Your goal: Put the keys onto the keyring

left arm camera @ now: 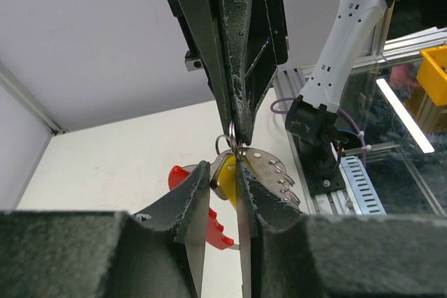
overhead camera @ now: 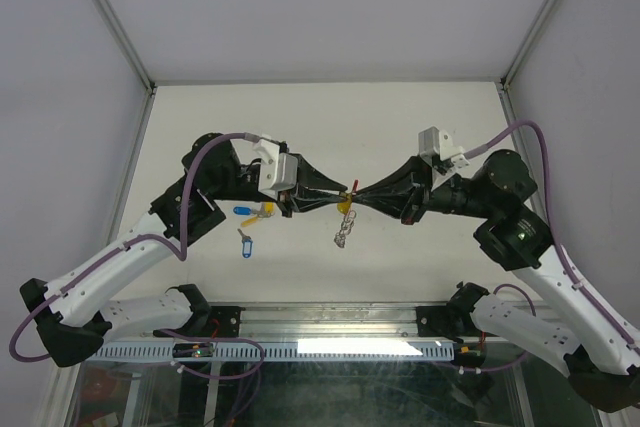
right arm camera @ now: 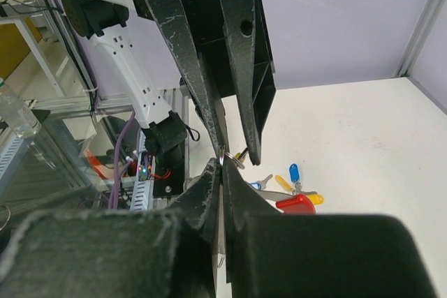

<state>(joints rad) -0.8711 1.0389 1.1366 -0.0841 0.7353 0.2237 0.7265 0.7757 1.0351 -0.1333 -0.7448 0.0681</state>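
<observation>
1. Keyring: it hangs right where the two sets of jaws meet tip to tip above the tabletop. Its red crescent sits just to one side of the left jaws, and in the overhead view the beaded chain trails below the meeting point.
2. Left jaws are closing on a yellow-tagged key. The tag is at their parted tips, with its upper end pointing out toward the right jaws.
3. Right jaws come in from the opposite side and are pinched on a small wire loop just beyond the yellow tag. I cannot tell whether that loop belongs to the key or to the chain.
4. The relation that counts is that tag and loop lie on one line running from tip to tip, touching or very nearly so. Neither side is nearer, so threading likely calls for a small slide along that line rather than a reach.
5. Other keys lie on the tabletop well behind the left jaws and far from the right ones. The left side looks better placed to fetch them.
</observation>
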